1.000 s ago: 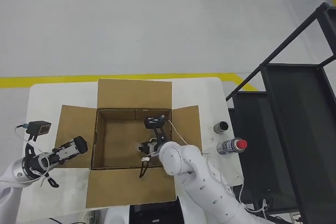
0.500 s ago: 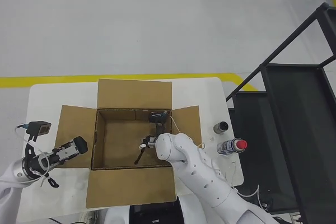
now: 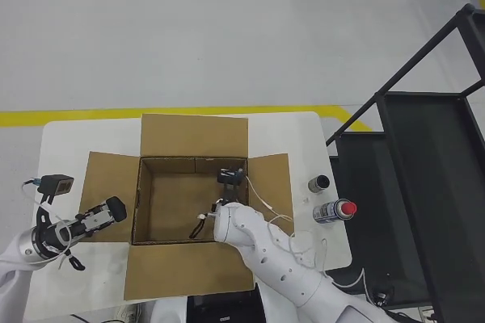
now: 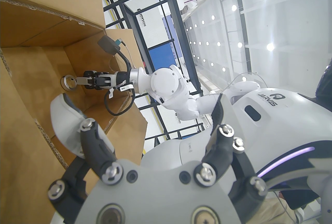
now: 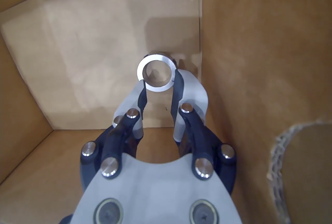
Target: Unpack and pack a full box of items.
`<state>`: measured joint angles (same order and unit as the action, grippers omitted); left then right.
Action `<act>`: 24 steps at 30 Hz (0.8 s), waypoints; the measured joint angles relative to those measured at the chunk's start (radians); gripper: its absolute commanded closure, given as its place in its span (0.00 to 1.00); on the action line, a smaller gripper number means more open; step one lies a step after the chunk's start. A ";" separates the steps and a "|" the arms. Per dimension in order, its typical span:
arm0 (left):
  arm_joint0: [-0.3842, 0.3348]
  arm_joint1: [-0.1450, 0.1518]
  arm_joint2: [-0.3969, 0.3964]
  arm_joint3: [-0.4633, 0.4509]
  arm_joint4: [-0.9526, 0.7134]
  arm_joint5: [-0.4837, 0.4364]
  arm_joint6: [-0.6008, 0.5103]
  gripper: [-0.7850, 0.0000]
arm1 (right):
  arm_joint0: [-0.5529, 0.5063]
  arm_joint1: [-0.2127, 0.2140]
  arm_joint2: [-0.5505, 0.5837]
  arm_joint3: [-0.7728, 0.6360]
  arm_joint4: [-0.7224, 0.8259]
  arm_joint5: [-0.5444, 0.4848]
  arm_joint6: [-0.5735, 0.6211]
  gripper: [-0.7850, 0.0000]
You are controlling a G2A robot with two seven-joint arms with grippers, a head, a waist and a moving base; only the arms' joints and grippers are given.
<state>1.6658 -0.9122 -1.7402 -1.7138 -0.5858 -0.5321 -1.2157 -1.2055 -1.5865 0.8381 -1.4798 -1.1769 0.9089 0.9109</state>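
A cardboard box (image 3: 190,137) sits on the white table (image 3: 73,137) with all four flaps folded out flat. The right arm reaches down into it, and the right tool (image 5: 159,81) is clamped on a metal ring (image 5: 155,87), one finger pressed to each side of its outer rim. The ring is low in the box, on the side nearer the robot and close to one of the walls. From here I can't tell whether it is resting on the box floor or held just off it.

The left tool (image 4: 138,105) hangs outside the box cavity, over the left flap. Its fingers are spread wide apart with nothing between them.

On the table just past the right flap, a small tin (image 3: 318,183) stands upright. A spray can (image 3: 333,211) with a red cap lies on its side beside the tin, on the side nearer the robot.
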 measured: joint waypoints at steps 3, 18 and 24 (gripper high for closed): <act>0.000 0.000 0.000 0.000 0.000 0.000 0.000 0.00 | 0.013 -0.009 -0.005 0.025 0.006 0.010 -0.009 0.72; 0.000 0.000 0.000 0.000 0.000 0.000 0.000 0.00 | 0.066 -0.046 -0.006 0.143 0.041 0.036 -0.036 0.76; 0.000 0.000 0.000 0.000 0.000 0.000 0.000 0.00 | 0.068 -0.057 -0.006 0.156 0.039 0.052 -0.052 0.80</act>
<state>1.6658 -0.9122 -1.7402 -1.7138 -0.5858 -0.5321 -1.2157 -1.1379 -1.6431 0.8319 -1.3233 -1.1382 0.9613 0.8588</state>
